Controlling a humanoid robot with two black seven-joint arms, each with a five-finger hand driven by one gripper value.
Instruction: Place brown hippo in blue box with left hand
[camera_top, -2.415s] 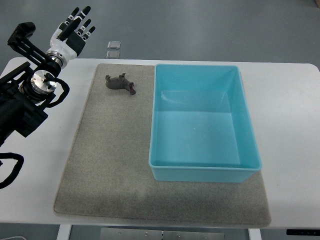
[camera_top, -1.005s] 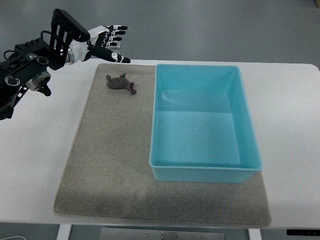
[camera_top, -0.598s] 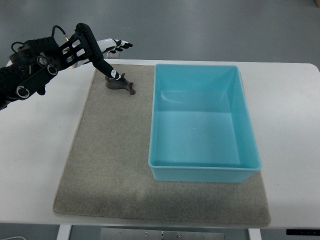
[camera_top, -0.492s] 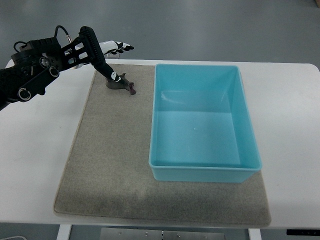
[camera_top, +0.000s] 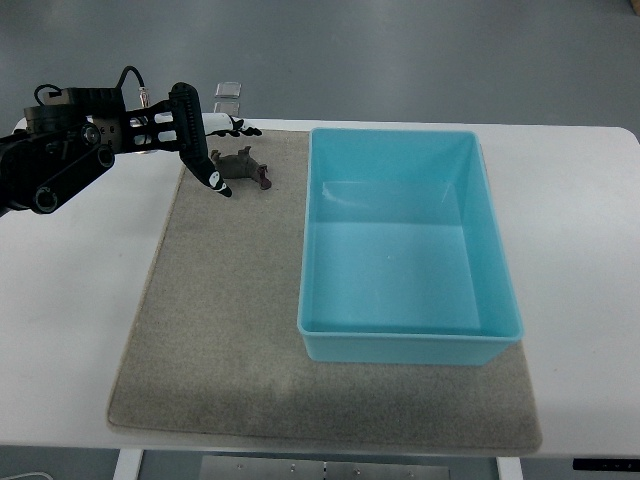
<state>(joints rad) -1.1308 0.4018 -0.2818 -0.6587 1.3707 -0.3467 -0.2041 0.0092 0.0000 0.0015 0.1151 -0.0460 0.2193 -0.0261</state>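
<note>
The brown hippo (camera_top: 246, 171) lies on the grey mat (camera_top: 210, 330), near its far left corner. My left hand (camera_top: 226, 158) reaches in from the left edge and sits right over the hippo's left end. Its thumb tip (camera_top: 222, 190) is on the near side and its fingertips (camera_top: 240, 128) on the far side, spread apart and not closed on the toy. The blue box (camera_top: 410, 346) stands empty on the mat, just right of the hippo. My right arm does not show.
The mat lies on a white table (camera_top: 70, 300) whose far edge runs just behind the hippo. Two small clear objects lie on the floor beyond the table. Grey floor surrounds the table.
My left hand swung from the table's far left corner over to the hippo and came down around it. The hippo has not moved on the mat.
</note>
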